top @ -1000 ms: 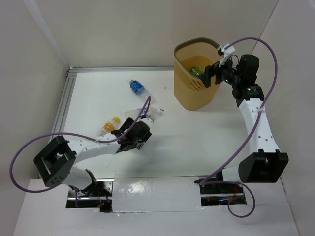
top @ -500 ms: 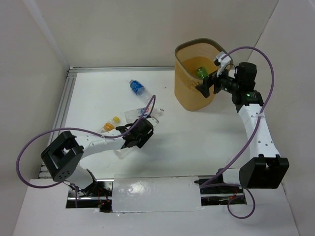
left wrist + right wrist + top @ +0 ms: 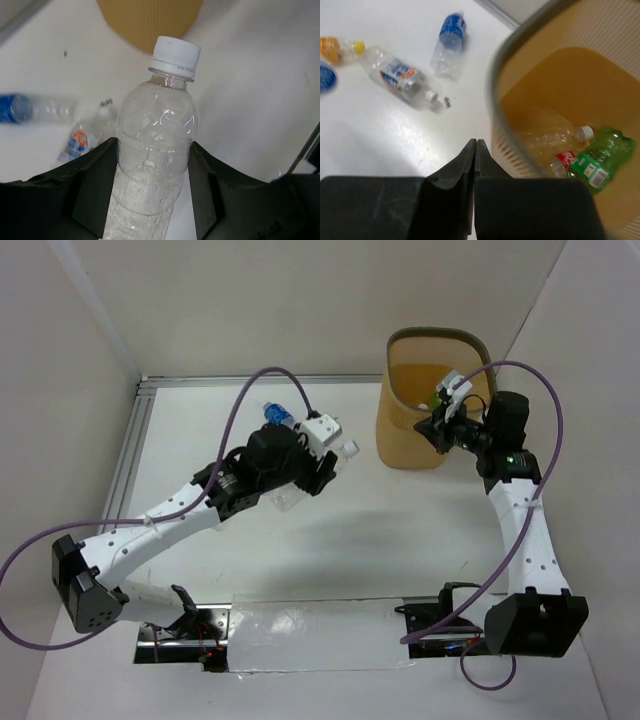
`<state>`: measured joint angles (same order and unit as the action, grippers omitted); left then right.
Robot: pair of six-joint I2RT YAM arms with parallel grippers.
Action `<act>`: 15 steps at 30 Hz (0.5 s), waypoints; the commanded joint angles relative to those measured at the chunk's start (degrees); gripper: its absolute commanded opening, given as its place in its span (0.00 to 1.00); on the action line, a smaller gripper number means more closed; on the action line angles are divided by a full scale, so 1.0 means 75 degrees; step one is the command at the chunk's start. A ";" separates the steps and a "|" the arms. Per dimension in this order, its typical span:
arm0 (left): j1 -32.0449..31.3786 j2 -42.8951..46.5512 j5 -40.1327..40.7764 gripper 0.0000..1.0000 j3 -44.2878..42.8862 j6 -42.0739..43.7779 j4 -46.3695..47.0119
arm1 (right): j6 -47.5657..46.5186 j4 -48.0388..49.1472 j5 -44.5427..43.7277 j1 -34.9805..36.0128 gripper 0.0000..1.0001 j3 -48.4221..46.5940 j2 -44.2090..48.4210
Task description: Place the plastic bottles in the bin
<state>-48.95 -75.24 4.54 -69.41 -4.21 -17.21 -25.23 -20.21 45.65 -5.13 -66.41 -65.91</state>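
Since the clear bottle [image 3: 160,100] is pinched around its upper body with the white cap aimed at the bin [image 3: 150,20], I'd guess the left gripper [image 3: 152,145] has it clamped that way so it drops in cap-first. It looks lifted off the table [image 3: 400,520], between the loose bottles and the bin, not over the rim yet.

Down in the bin there's a green bottle [image 3: 597,160], a red-labelled bottle [image 3: 565,162] and a white-capped bottle [image 3: 555,137]. Out on the table are a blue-labelled bottle [image 3: 451,40], a labelled clear bottle [image 3: 397,77] and an orange bottle [image 3: 335,47].

The right gripper [image 3: 475,145] is squeezed closed on nothing, sitting right by the rim, probably just staying out of the way.
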 commanded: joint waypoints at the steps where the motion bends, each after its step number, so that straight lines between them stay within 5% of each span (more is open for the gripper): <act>1: -0.0036 -0.0291 -0.0651 0.33 -0.1147 0.0315 0.0478 | -0.0395 -0.0914 -0.0004 0.0004 0.00 0.0545 0.0267; 6: 0.0232 -0.1040 -0.1201 0.27 -0.2533 0.0209 0.1484 | -0.0714 -0.0729 -0.0285 0.0004 0.01 0.1201 0.0934; 9: 0.0385 -0.1591 -0.1647 0.27 -0.3260 -0.0013 0.1743 | -0.0714 -0.0411 -0.0216 0.0004 0.11 0.1203 0.1018; 13: 0.0561 -0.2177 -0.1998 0.27 -0.4045 -0.0457 0.2410 | -0.1111 -0.0949 0.0194 0.0004 0.64 0.0723 0.0750; 15: 0.0679 -0.2539 -0.1999 0.27 -0.4525 -0.0970 0.3171 | -0.1288 -0.1301 0.0335 0.0004 0.70 0.0722 0.0749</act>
<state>-44.97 -92.01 -7.49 -98.17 -6.39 -4.80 -32.08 -26.70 45.30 -5.04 -58.37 -60.47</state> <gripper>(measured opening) 0.654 0.678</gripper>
